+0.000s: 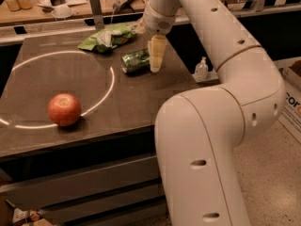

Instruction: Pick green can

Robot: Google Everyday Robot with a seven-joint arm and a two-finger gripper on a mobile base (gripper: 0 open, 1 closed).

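Observation:
The green can (pixel 135 61) lies on its side on the dark table (pixel 94 112), toward its far right part. It has a green patterned label and a silver end facing left. My gripper (pixel 156 64) hangs from the white arm and points down right beside the can's right end, close to it or touching it. One pale finger faces the camera and hides the can's right end.
A light-green chip bag (pixel 106 36) lies just behind the can. A red apple (pixel 64 109) sits at the front left, on a white circle line (pixel 109 86). A small clear bottle (pixel 201 70) stands off the table's right edge. A cluttered counter (pixel 56 8) runs behind.

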